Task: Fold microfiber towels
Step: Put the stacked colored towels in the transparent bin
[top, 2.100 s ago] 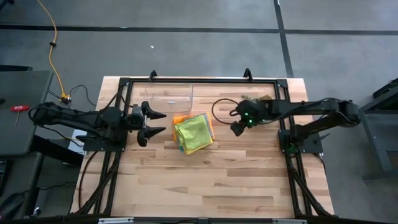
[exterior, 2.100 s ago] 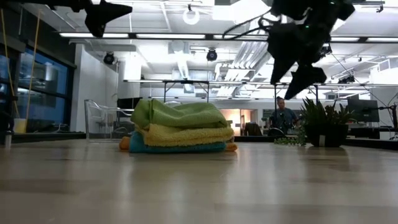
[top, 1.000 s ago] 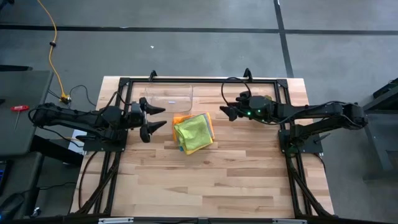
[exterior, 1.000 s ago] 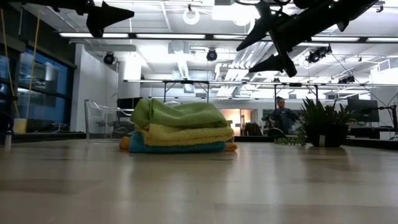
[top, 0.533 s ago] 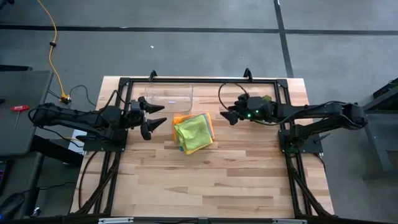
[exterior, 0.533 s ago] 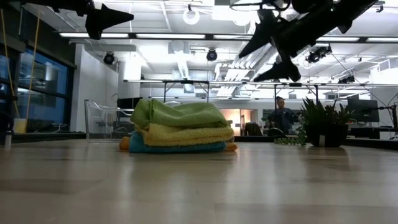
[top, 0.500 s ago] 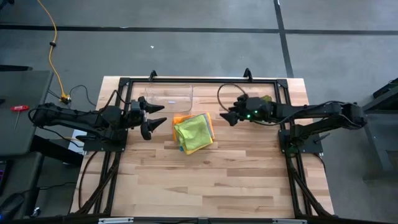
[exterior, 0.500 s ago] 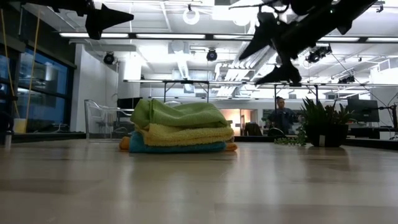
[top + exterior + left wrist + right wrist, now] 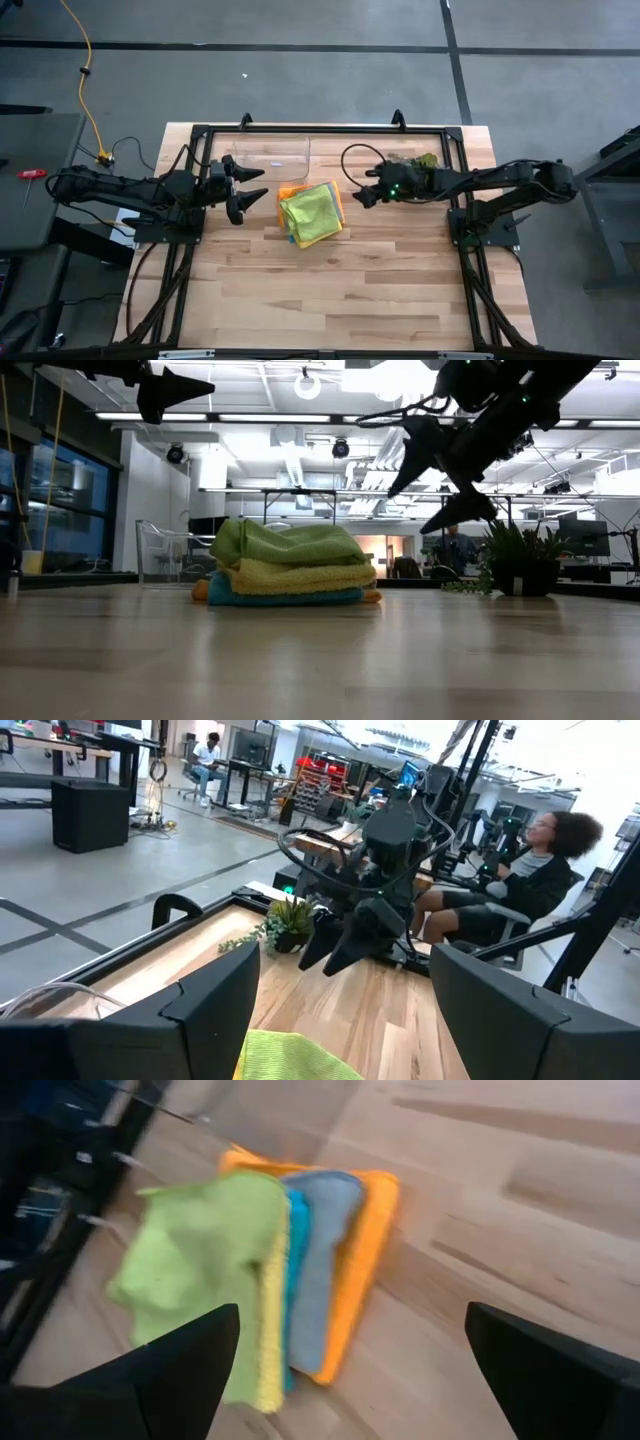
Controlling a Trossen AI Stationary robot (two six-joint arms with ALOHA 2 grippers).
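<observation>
Swinging down toward stack, right gripper [image 9: 360,194] now nearer than a second ago, jaws wide, empty. Left gripper [image 9: 243,196] unchanged, open, empty, high above table, left of towels [image 9: 311,212]. Five-colour pile sits folded mid-table, lime on top. Judgement: pick-up imminent.

- The microfiber towels [image 9: 311,213] lie folded in one stack mid-table: lime green on top, then yellow, teal, seemingly grey, orange at the bottom.
</observation>
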